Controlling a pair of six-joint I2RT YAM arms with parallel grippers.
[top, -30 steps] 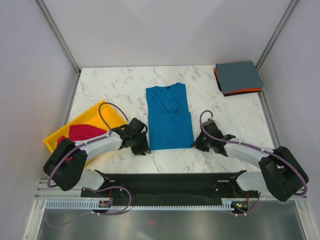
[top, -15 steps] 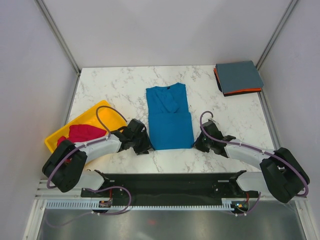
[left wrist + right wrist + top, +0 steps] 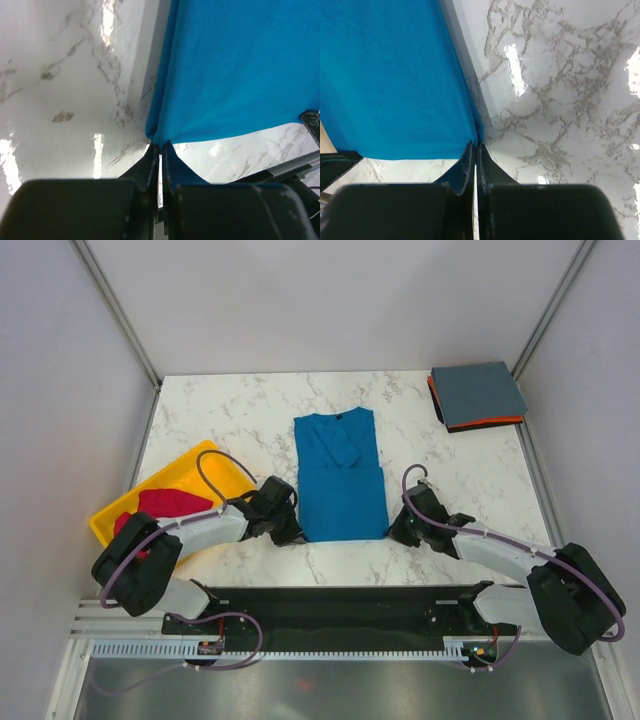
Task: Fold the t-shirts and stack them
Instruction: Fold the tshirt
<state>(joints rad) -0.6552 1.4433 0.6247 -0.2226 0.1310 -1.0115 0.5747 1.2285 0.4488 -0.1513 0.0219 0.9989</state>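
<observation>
Blue tee (image 3: 340, 475) lay flat in the middle of the table (image 3: 230, 410), sleeves folded in, a smooth narrow rectangle. I saw both arms stretched low, angled inward at its near edge. Left gripper (image 3: 160, 147) was pinched tight on the near-left hem corner, right gripper (image 3: 476, 147) on the near-right one. Long axis ran near-to-far, collar pointing away from the bases. Grey-blue tee (image 3: 478, 392) sat folded on the orange tee (image 3: 495, 422) at the far right corner. Magenta-red tee (image 3: 165, 505) lay bunched in the yellow tray (image 3: 215, 470).

Open marble table (image 3: 230, 410) beyond blue t-shirt (image 3: 340, 485); yellow tray (image 3: 170, 478) left, seemingly low folded stack (image 3: 478, 392) far right.
</observation>
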